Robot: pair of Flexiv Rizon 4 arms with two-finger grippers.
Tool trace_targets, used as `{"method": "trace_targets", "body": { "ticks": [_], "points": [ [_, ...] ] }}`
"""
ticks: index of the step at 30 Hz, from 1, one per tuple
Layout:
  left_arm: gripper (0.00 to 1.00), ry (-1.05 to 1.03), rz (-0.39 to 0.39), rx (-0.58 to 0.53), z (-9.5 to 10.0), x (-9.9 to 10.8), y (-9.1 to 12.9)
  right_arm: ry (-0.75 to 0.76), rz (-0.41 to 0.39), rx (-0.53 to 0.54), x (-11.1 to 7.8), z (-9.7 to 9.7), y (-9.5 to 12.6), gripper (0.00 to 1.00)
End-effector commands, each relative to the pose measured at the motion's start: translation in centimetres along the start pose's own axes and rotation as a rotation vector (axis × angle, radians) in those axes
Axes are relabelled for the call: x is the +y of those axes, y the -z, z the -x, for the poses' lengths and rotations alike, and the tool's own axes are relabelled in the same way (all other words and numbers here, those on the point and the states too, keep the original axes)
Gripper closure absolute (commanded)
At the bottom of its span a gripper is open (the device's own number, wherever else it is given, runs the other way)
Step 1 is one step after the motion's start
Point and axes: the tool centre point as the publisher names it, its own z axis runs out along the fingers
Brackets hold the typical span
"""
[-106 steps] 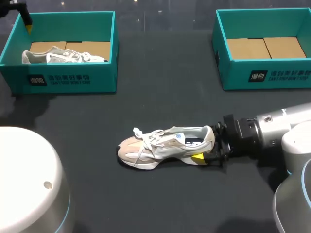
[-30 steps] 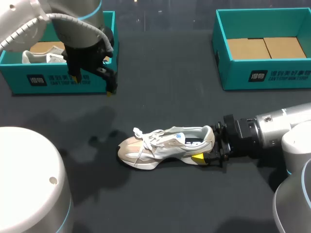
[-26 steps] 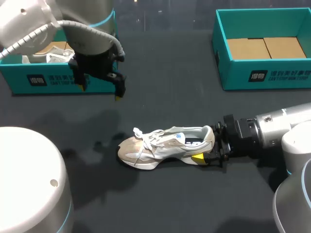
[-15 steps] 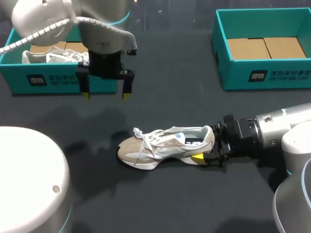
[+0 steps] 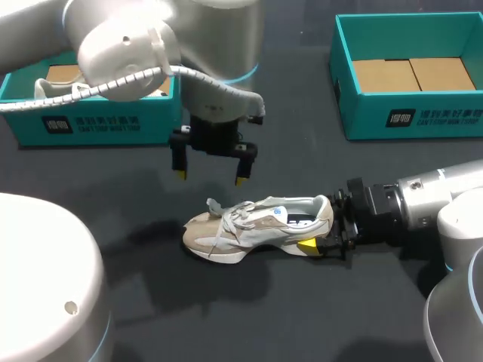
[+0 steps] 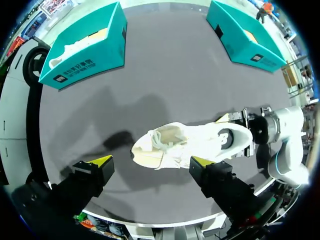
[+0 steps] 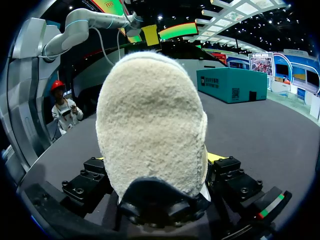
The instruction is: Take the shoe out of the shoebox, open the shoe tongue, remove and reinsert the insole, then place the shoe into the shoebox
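Desk [image 5: 279, 128]: dark charcoal top with a matte finish. Three items stand directly on it.

1. One teal open-topped cardboard shoebox [image 5: 98, 124], upper left of the frame, with black print on its near wall.
2. One second teal shoebox [image 5: 423, 115] of the same kind, upper right of the frame, well apart from the first, with its brown floor showing.
3. One beige and white lace-up shoe [image 5: 253, 226], centre of the frame, upright on its sole. Toe points left and heel right, and it is well apart from both boxes.
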Motion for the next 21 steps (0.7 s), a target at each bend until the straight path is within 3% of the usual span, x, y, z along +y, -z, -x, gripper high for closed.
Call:
{"method": "trace_targets", "body": {
  "ticks": [1, 10, 21],
  "points": [
    [0.0, -0.017, 0.002, -0.028, -2.5, -0.1, -0.5, -0.001, -0.004, 0.0, 0.0, 0.0, -0.2, 1.0],
    [0.0, -0.017, 0.002, -0.028, -2.5, -0.1, -0.5, -0.001, -0.004, 0.0, 0.0, 0.0, -0.2, 1.0],
    [0.0, -0.116, -0.026, -0.053, -7.4, 1.4, -2.6, -0.001, -0.004, 0.0, 0.0, 0.0, -0.2, 1.0]
  ]
}}
